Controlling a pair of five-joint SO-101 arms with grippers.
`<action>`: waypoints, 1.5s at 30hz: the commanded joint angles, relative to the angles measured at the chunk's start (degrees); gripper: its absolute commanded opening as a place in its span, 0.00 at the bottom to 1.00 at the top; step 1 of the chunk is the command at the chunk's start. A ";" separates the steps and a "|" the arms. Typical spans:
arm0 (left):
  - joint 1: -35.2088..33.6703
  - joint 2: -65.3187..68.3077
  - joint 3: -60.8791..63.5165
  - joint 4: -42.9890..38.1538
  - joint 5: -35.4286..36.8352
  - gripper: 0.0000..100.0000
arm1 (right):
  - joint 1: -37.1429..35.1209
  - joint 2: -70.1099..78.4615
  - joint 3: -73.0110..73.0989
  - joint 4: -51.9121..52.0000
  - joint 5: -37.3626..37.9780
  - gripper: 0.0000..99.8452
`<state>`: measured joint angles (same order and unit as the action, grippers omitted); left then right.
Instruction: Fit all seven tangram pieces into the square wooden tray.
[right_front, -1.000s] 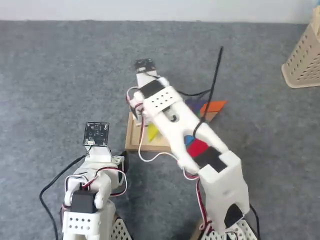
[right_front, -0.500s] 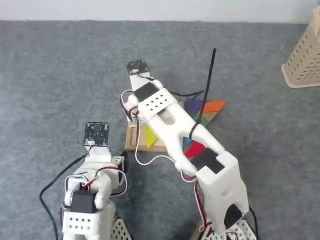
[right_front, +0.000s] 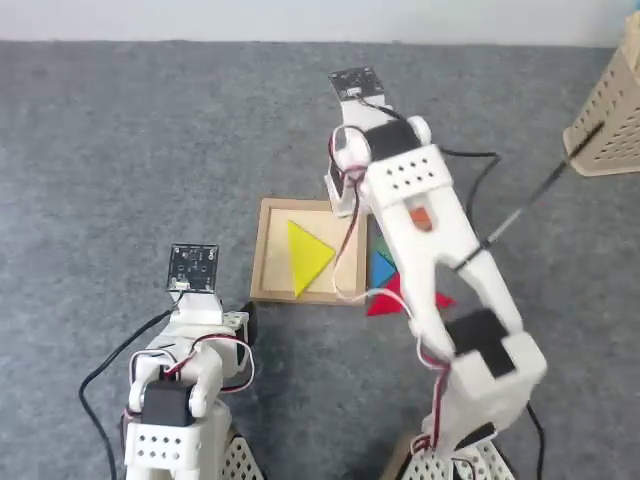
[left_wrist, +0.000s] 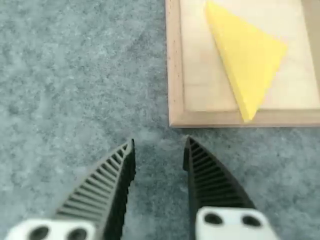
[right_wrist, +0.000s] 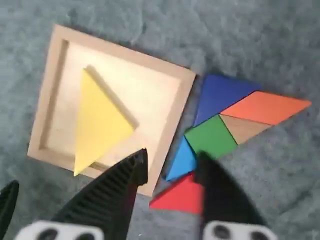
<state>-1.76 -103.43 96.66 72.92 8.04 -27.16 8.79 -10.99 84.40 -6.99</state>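
The square wooden tray (right_front: 270, 285) lies on grey carpet with a yellow triangle (right_front: 305, 257) tilted inside it, one tip up on the rim. Beside the tray sit the dark blue triangle (right_wrist: 222, 92), orange parallelogram (right_wrist: 265, 107), green square (right_wrist: 211, 137), wood-coloured triangle (right_wrist: 242, 127), light blue triangle (right_wrist: 182, 160) and red triangle (right_wrist: 182, 195). My right gripper (right_wrist: 172, 156) hangs open and empty above the tray's edge and these pieces. My left gripper (left_wrist: 160, 142) is open over bare carpet, just short of the tray rim (left_wrist: 175, 75) and the yellow triangle (left_wrist: 245, 55).
A beige slatted basket (right_front: 605, 110) stands at the far right. A black cable (right_front: 520, 205) trails from the right arm toward it. Open carpet lies left of the tray and beyond it.
The right arm has swung to the right and farther back, off the tray, uncovering it. The yellow triangle now lies plainly in the tray. The left arm has not moved.
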 joint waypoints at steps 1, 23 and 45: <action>-0.35 -1.14 -0.13 -0.35 0.44 0.15 | 0.84 -14.02 13.19 -9.27 1.93 0.05; -0.35 -1.14 -0.13 -0.35 0.44 0.15 | -1.45 -14.64 47.12 -45.49 12.75 0.04; -0.35 -1.14 -0.13 -0.35 0.44 0.15 | -14.55 7.16 25.23 -42.77 12.75 0.04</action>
<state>-1.76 -103.43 96.66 72.92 8.04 -39.56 15.12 20.48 40.18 4.53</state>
